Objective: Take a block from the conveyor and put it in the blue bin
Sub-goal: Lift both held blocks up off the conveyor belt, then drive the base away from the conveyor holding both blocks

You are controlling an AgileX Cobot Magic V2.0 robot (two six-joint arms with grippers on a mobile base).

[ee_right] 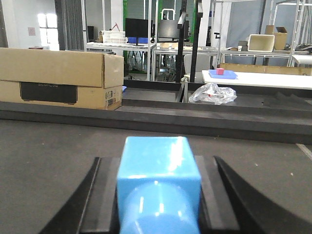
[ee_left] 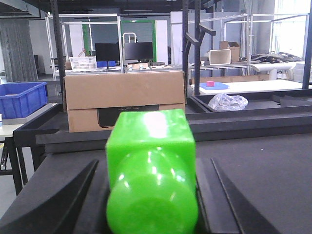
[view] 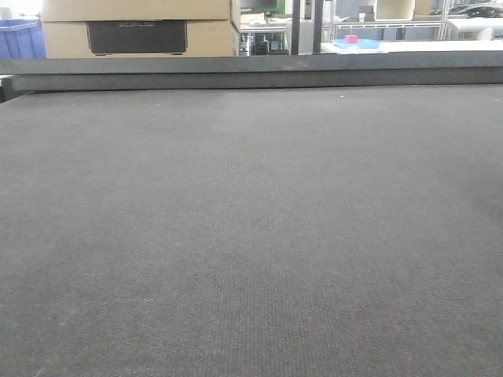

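Note:
The conveyor, a wide dark grey woven belt, fills the front view up to its far rail; neither gripper shows there. In the left wrist view my left gripper is shut on a glossy green block, held above the belt. My right gripper is shut on a light blue block, with its black pads flat against the block's sides over the belt. The blue bin stands beyond the belt's far left end and also shows as the blue bin in the front view.
A cardboard box sits just behind the far rail. A crumpled plastic bag lies behind the rail to the right. Farther back is a white table with a pink cube on a blue tray, then shelving and monitors.

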